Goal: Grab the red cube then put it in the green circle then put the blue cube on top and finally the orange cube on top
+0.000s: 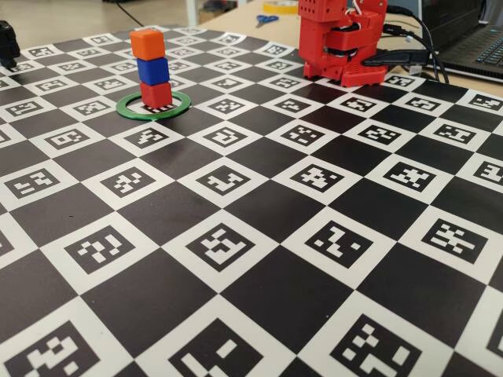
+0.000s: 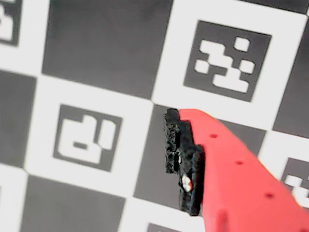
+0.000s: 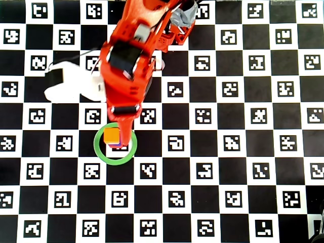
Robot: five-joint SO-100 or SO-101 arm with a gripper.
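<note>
Orange cube (image 1: 147, 43) atop blue cube (image 1: 153, 71) atop red cube (image 1: 156, 94) inside green circle (image 1: 153, 105), near board's far-left corner; gripper (image 3: 126, 135) opening unclear.

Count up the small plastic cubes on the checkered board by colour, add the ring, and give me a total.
Small matte orange plastic cube: 1, top of the stack
Small matte blue plastic cube: 1, middle
Small matte red plastic cube: 1, bottom
Thin flat green ring: 1, around the stack's base
Total: 4
</note>
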